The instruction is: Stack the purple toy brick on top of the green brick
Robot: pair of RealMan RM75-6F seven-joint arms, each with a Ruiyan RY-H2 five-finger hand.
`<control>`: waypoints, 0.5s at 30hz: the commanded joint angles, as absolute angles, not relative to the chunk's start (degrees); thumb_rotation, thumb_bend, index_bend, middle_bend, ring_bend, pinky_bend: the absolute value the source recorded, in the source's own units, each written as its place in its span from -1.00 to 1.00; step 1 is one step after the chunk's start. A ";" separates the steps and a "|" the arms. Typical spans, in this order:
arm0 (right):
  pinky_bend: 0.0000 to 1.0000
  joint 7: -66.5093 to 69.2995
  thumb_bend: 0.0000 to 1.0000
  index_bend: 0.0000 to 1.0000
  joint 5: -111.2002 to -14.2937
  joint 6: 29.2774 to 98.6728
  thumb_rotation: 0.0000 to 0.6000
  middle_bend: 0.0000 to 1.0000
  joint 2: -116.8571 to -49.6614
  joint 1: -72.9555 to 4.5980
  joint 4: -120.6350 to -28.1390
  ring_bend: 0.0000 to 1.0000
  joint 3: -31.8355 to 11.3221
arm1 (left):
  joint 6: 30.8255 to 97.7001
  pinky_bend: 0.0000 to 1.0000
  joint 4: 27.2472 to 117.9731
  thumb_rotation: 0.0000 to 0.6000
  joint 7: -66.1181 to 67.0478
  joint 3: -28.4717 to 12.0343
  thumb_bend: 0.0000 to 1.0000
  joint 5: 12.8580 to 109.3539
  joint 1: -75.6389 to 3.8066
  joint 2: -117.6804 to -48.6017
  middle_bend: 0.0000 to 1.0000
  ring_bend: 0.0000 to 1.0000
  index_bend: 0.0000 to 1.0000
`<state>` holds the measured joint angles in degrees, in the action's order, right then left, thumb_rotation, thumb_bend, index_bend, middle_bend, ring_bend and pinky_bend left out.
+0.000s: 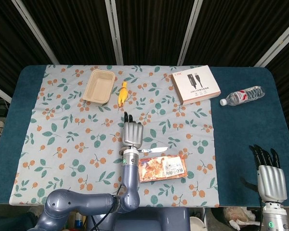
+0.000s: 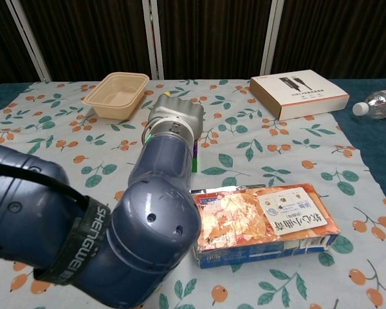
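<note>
Dark curtains back a surface (image 1: 241, 144) under a leaf-print cloth. From the head view, the left hand (image 1: 133, 133) lies mid-cloth, hiding the bricks; whether it grips anything I cannot tell. The right hand (image 1: 271, 180) rests apart, fingers spread, empty.

From the chest view, a purple brick (image 2: 196, 147) and green brick (image 2: 193, 162) peek beside the wrist — light, rigid, slick plastic, probably best pinched across opposite sides.

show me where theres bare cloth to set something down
Free: the wide left stretch of the cloth, below the beige tray; the middle strip between the cable box and the snack pack; the blue mat below the water bottle. Crowded: around the left hand, where the bricks sit hidden.
</note>
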<state>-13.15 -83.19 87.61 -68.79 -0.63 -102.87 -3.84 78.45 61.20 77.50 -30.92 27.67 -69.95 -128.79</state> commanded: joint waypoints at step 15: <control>-0.98 -13.50 -0.70 -0.72 -82.97 87.38 1.00 -0.71 -68.88 -0.75 -102.86 -0.70 -3.81 | 76.72 -0.90 58.20 1.00 76.04 -30.21 -0.21 28.75 -68.59 -129.86 -0.17 -0.74 -0.04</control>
